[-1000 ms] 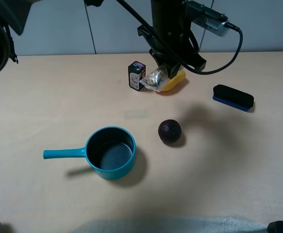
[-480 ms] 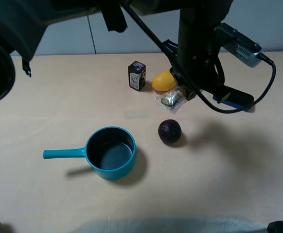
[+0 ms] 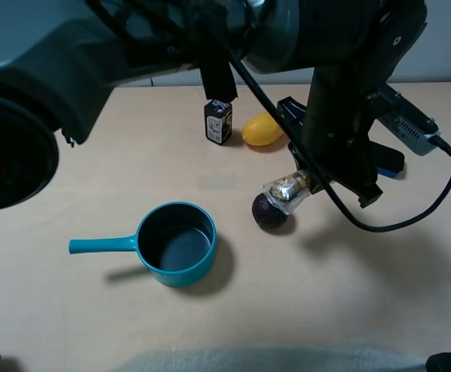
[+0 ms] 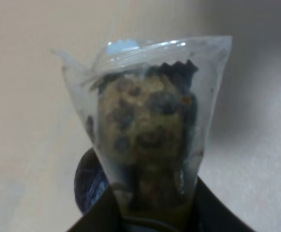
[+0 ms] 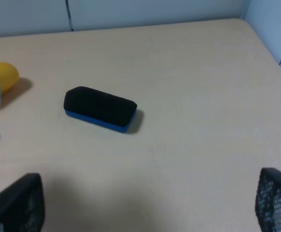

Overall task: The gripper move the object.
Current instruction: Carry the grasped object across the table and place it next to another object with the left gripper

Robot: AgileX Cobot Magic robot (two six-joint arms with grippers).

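"Where was the clear plastic packet of gold-foil candies [image 3: 287, 191]?"
"Off the bench, pinched by one end in the left black claw gripper [image 3: 311, 180]. It hung over the dark purple round fruit [image 3: 268, 217], midway between front and back edges."
"And the right gripper [image 5: 145, 200]?"
"Fingers wide apart, holding nothing."

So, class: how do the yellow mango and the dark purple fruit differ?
The mango is yellow and oval; the dark fruit is purple-black and round. The mango lies near the small box; the dark fruit sits below the held candy packet. Both rest on the table.
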